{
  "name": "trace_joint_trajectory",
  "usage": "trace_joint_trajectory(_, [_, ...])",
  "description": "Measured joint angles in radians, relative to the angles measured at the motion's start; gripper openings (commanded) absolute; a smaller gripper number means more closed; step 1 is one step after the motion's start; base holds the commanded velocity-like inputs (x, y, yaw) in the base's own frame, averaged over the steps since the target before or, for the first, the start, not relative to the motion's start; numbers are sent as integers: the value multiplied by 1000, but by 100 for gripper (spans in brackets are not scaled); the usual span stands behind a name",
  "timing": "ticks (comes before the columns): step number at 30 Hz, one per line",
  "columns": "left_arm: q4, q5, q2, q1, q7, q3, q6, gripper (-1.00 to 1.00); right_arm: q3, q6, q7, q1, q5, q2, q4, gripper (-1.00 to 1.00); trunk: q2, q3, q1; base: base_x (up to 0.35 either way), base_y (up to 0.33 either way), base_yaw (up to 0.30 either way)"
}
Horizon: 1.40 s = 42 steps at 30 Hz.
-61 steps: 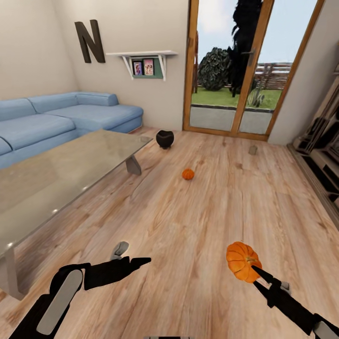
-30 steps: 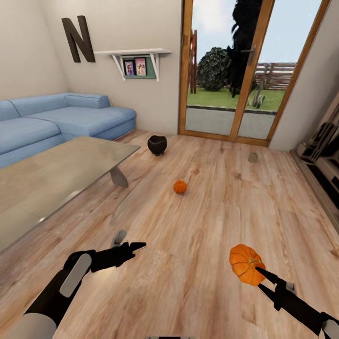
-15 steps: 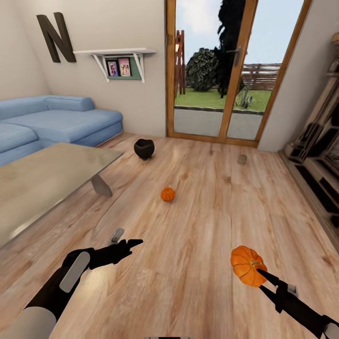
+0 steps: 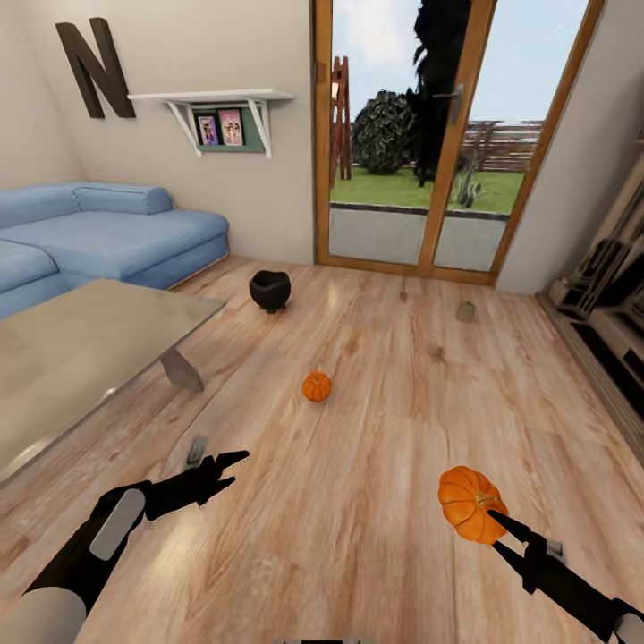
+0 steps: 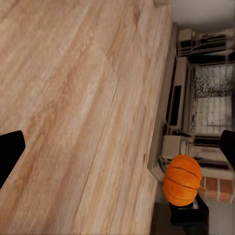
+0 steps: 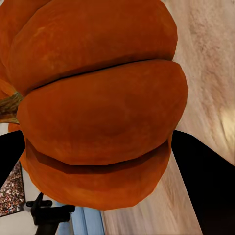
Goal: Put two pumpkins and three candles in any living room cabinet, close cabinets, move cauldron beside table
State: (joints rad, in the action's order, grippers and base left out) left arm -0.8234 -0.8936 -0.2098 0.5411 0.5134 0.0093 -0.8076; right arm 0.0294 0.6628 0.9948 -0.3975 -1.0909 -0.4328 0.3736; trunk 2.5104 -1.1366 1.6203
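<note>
fingers of the right black gripper (image 4: pixel 490 517) are clamped on the larger round orange ribbed pumpkin (image 4: pixel 467 504), which hangs above the pale wood plank floor (image 4: pixel 376 465) at the near right; in the right wrist view that pumpkin (image 6: pixel 98 103) bulges between the two dark fingers (image 6: pixel 205 181) with a bit of yellowish stem showing at one side. the left black gripper (image 4: pixel 225 467) hovers over the floor at the near left with its fingers spread apart and nothing between them; in the left wrist view one dark fingertip (image 5: pixel 10 156) stands at one edge, another at the opposite edge, with bare floor between, and the held pumpkin (image 5: pixel 182 179) shows farther off. a small grey part of the left gripper shows just beside its tips, on their far left. the smaller orange pumpkin (image 4: pixel 317 386) sits on the floor in the middle of the room, well apart from both grippers. farther off, the squat black matte cauldron (image 4: pixel 270 291) rests on the floor near the far corner of the low grey slab-topped coffee table (image 4: pixel 80 358), which fills the left side. a tan candle (image 4: pixel 465 311) stands far right, near the wood-framed glass doors (image 4: pixel 420 143). a fireplace with a pale surround stands along the right wall. behind the table a light blue sofa (image 4: pixel 107 233) lines the left wall under a dark letter n (image 4: pixel 94 67) and a white wall shelf (image 4: pixel 215 103).
</note>
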Motion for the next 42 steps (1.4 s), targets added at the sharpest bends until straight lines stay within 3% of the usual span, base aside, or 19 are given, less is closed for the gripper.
trace_joint_trajectory(15, [34, 0, -2, 0, 3, 31, 0, 100, -1, -10, -7, -1, 4, 1, 11, -100, 0, 0, 0, 329, 0, 0])
trace_joint_trajectory(42, [35, 1, -4, 0, 4, 33, 1, 100, -1, -11, -15, 1, 8, 1, 12, -100, 0, 0, 0, 294, -115, 0])
